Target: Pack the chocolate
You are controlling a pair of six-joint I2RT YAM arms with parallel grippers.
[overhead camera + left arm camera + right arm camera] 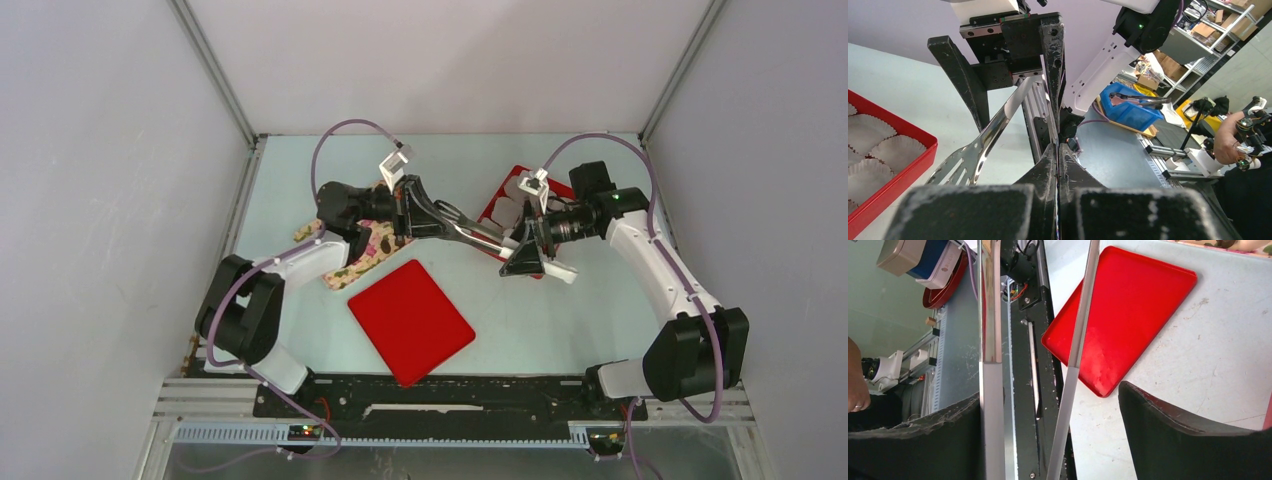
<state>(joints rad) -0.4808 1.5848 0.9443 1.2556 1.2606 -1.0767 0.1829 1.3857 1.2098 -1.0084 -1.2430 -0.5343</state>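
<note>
Left gripper [1058,160] pinches tongs [983,145]; chocolate [304,233] on floral tray [375,248] beneath its arm.

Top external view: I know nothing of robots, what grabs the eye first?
Two arms meet over the table's middle, sharing shiny metal tongs: the left gripper is pinched shut on one blade, and the right gripper stands open around both. Next, a flat red tray lies near the arms' bases, and a red box of white paper cups sits farther back, by the right arm.
</note>
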